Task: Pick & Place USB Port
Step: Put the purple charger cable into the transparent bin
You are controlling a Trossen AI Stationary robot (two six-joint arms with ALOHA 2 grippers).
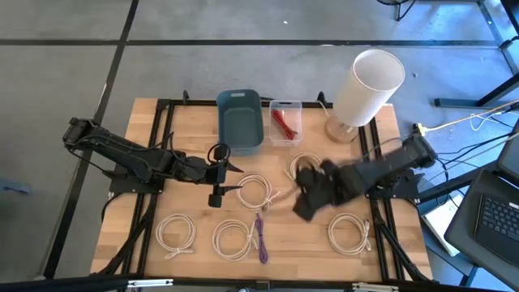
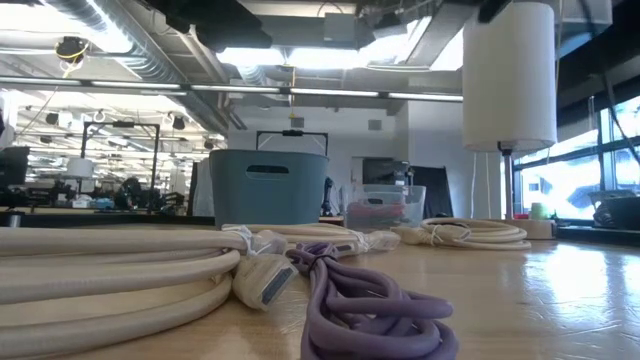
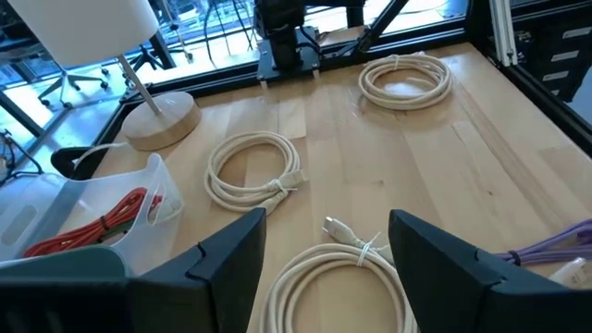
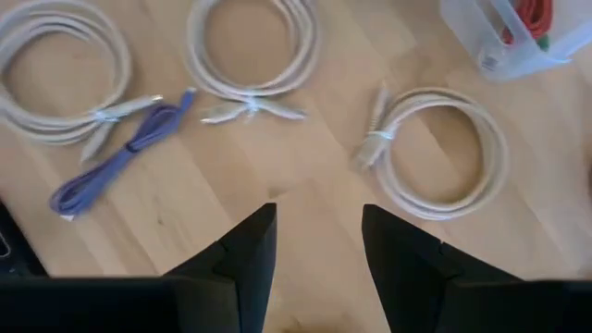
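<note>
Dark left tool (image 1: 217,174) hangs released over table (image 1: 150,178) centre, fingers (image 3: 231,264) straddling the cream cable coil (image 3: 338,268). Right tool (image 4: 314,242) at 3 o'clock, also released, nothing held. Blue bin (image 1: 240,120) at 12, clear box (image 1: 285,120) beside it. Purple cable (image 1: 260,235) at 6. Suggest: drop straight down, pinch the coil at its tied bundle, not a loose loop.

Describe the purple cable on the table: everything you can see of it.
The purple cable is a thin, rubbery-looking cord folded into a narrow bundle instead of a round coil. It lies flat on the wooden table near the front edge, right beside a cream coiled cable. In the low view its loops pile up next to that cable's connector. Neither gripper touches it.
</note>
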